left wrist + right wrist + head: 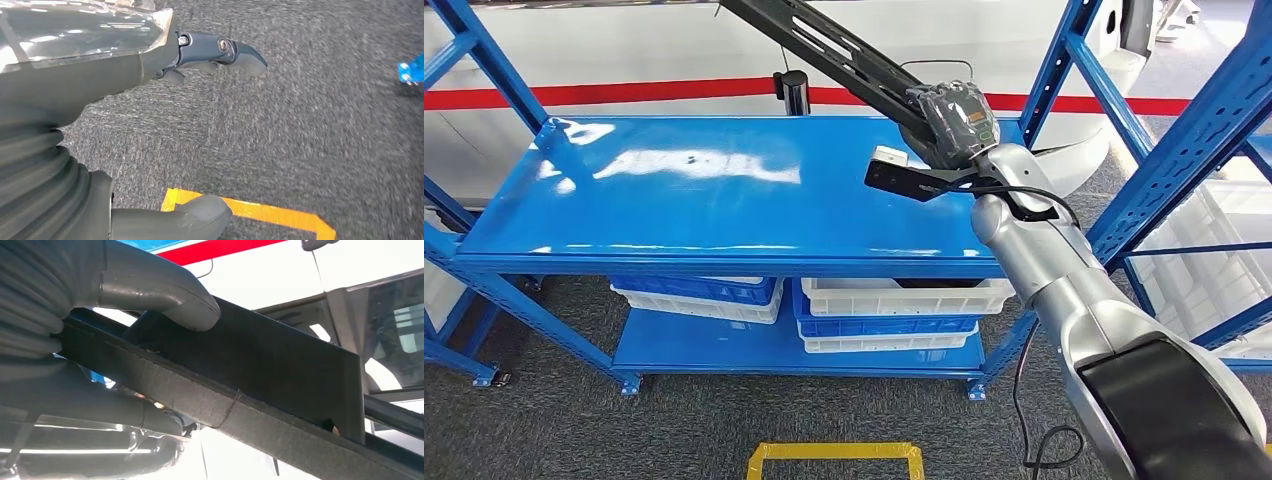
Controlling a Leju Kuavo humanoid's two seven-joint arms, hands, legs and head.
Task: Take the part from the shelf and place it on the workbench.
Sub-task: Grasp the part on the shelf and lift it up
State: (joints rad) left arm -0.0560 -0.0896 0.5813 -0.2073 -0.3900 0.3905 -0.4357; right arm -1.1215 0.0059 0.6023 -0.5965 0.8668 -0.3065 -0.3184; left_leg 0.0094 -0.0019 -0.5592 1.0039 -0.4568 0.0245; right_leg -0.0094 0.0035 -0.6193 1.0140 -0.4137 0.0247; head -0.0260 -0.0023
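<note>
A long black slotted part (824, 50) slants up over the blue shelf (704, 200), held above its right rear corner by my right hand (949, 125). In the right wrist view the same part (280, 375) runs as a dark flat bar, with my thumb (160, 292) pressed on its face and the other fingers curled under it. My left hand (150, 60) hangs over grey carpet with its fingers apart and nothing in it.
Blue shelf uprights (1184, 140) stand close on the right and left (484, 60). White and blue bins (894, 310) sit on the lower shelf. A yellow floor marking (834, 460) lies in front. A red stripe runs along the white wall behind.
</note>
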